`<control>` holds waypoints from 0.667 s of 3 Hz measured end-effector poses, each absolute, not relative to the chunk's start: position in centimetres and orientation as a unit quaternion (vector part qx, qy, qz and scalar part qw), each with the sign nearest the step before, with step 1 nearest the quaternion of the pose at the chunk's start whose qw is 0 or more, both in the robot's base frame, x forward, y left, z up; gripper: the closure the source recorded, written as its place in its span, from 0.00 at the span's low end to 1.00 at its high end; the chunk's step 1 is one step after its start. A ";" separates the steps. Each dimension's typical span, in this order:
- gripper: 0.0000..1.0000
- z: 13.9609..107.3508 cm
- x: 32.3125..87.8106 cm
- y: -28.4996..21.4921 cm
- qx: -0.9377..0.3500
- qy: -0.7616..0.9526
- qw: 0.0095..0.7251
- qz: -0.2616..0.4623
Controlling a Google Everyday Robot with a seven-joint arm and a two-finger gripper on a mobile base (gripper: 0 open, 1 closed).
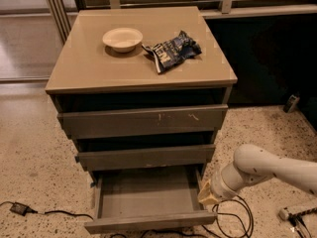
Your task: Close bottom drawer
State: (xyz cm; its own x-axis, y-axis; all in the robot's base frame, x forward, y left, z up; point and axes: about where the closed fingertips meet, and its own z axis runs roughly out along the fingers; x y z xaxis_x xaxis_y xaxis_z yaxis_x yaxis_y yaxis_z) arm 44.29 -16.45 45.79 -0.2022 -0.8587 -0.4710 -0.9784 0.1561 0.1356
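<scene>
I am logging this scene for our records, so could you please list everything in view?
cabinet: one, tan top, centre
bowl: one, cream, on the cabinet top
snack bag: one, dark blue, crumpled, right of the bowl
top drawer: one, grey-brown, scratched
middle drawer: one, grey-brown
bottom drawer: one, grey-brown, pulled out
cables: several, black, floor, both lower corners
arm: one, white, from the right
hand: one, yellowish, beside the bottom drawer's right wall
</scene>
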 end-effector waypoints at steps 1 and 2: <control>1.00 43.4 43.9 -14.8 -0.614 0.739 0.162 0.223; 1.00 39.8 43.0 -13.2 -0.613 0.737 0.166 0.232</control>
